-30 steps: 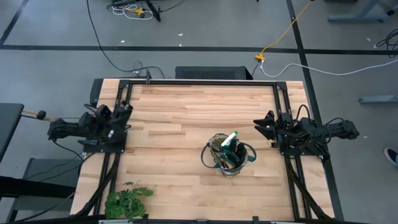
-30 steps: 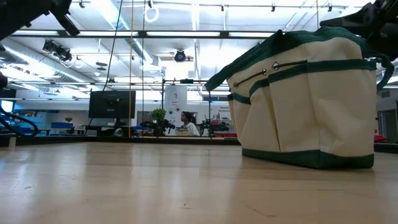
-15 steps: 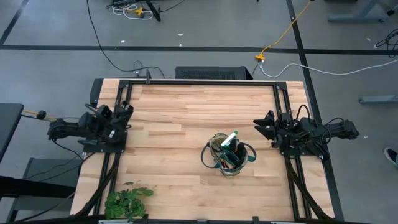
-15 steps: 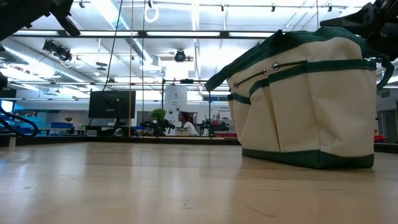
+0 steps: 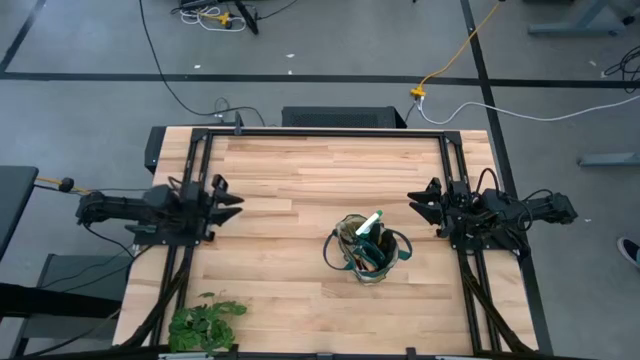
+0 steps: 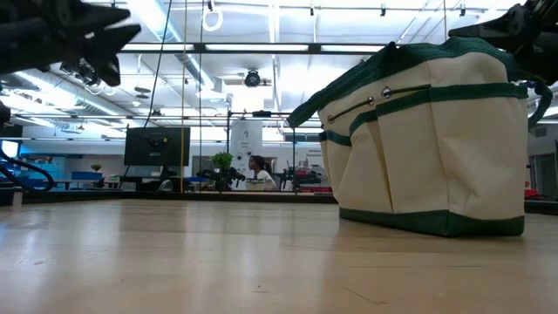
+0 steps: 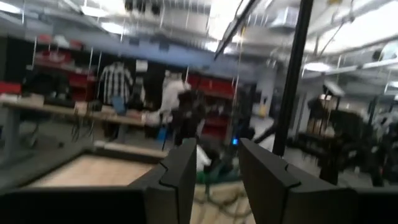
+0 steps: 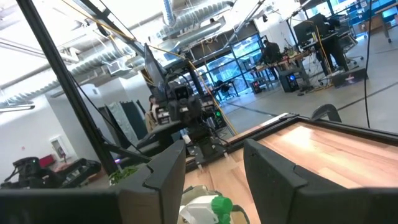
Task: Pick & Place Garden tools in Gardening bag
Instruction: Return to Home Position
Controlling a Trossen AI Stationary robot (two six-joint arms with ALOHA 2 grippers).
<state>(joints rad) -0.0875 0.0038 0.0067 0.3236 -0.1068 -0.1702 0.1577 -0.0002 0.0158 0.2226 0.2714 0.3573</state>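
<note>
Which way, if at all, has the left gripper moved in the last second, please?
Yes. In the high view the left gripper has swung inward past the black frame rail and now reaches over the wooden table.

Bag stands on the table, right of centre and toward the near edge, with a spray bottle in it. Plant lies at the near left corner. Left gripper hangs over the left edge, right gripper over the right edge, just beyond the bag.
</note>
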